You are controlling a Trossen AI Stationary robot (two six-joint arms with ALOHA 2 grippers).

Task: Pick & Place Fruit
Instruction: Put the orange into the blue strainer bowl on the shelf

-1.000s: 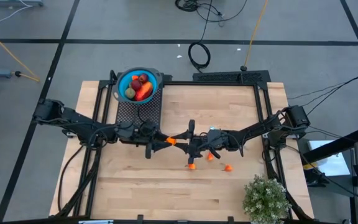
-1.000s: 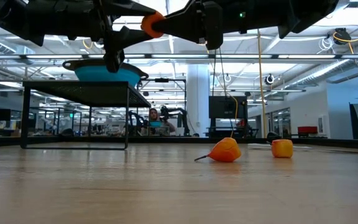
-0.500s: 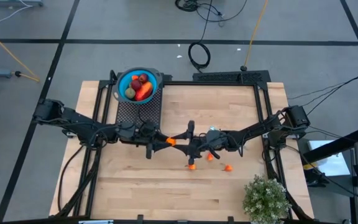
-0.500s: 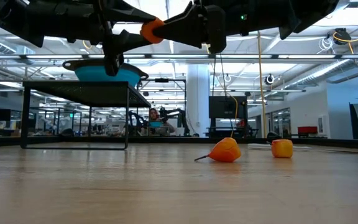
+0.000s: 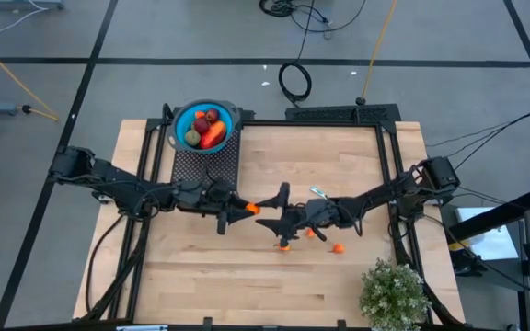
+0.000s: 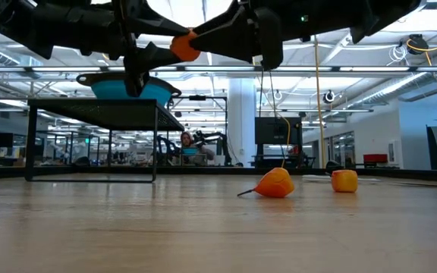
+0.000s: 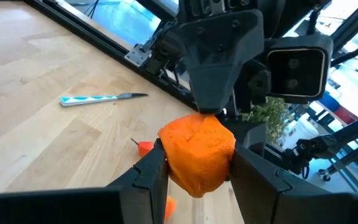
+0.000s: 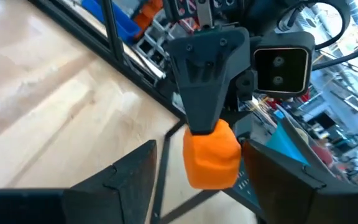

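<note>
A small orange fruit (image 7: pixel 197 149) hangs in the air over the middle of the table, with my left gripper (image 5: pixel 244 208) shut on it. My right gripper (image 5: pixel 268 213) faces it from the table's right, open. Its two fingers (image 8: pixel 129 177) stand on either side of the fruit (image 8: pixel 211 155), apart from it. Three small orange fruits (image 5: pixel 285 245), (image 5: pixel 309 233), (image 5: pixel 339 247) lie on the wood below. A blue bowl (image 5: pixel 180 119) at the far left holds red, orange and brownish-green fruit. My left gripper pinches the orange fruit by its two opposite sides (image 7: pixel 166 152) between its two fingers. The fingers lie about level and come from the table's left. The fruit is lifted well clear of the table (image 6: pixel 184 45).
The bowl sits on a black mesh stand (image 5: pixel 205 165) at the far left. A thin silvery-blue utensil (image 7: pixel 98 98) lies on the wood right of centre. A bushy green plant (image 5: pixel 394 292) stands at the near right corner. Black frame rails (image 5: pixel 389 156) border the table.
My right gripper has opened and let go of the orange fruit. The fruit has stayed in the air in my left gripper, at much the same place.
</note>
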